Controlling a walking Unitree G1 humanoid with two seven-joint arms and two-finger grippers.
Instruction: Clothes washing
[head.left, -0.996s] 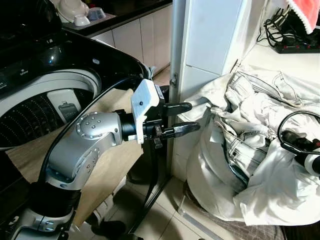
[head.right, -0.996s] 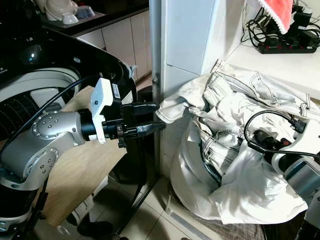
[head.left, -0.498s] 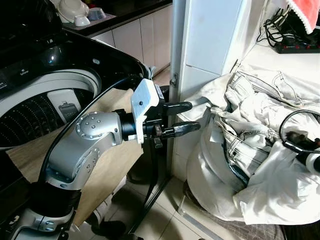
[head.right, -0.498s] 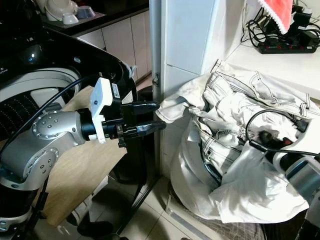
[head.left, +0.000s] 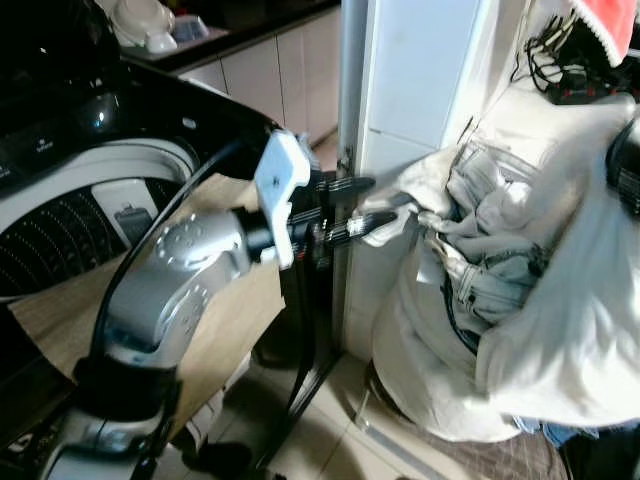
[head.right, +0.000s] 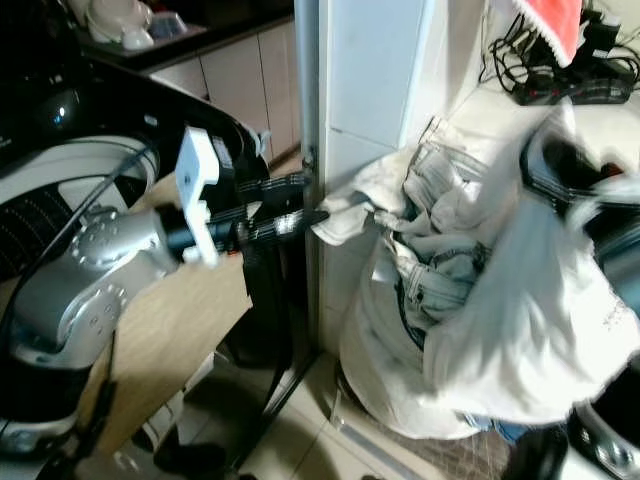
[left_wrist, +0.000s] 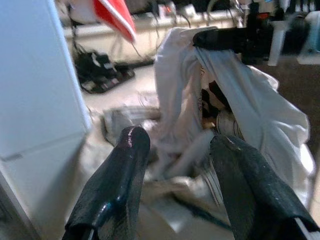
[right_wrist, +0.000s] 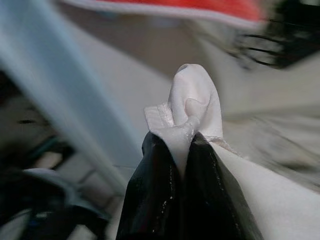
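A pile of pale clothes with light jeans (head.left: 487, 262) bulges from a white hamper (head.left: 418, 352) at the right. My right gripper (right_wrist: 182, 145) is shut on a fold of a white garment (head.left: 572, 300) and holds it high above the pile, near the top right (head.left: 625, 165); the cloth hangs down in a long blurred sheet. My left gripper (head.left: 385, 202) is open and reaches level toward the pile's left edge, fingers (left_wrist: 127, 165) spread with nothing between them. The washing machine (head.left: 90, 190) stands at the left with its drum open.
A white pillar (head.left: 420, 60) and metal post stand just behind the left gripper. A shelf at the back right holds a power strip with cables (head.left: 560, 80) and a red cloth (head.left: 610, 20). A brown board (head.left: 230, 330) leans below the left arm. The floor is tiled.
My right gripper has risen sharply, pulling the white garment up out of the pile. The left gripper has edged a little upward. The view is blurred.
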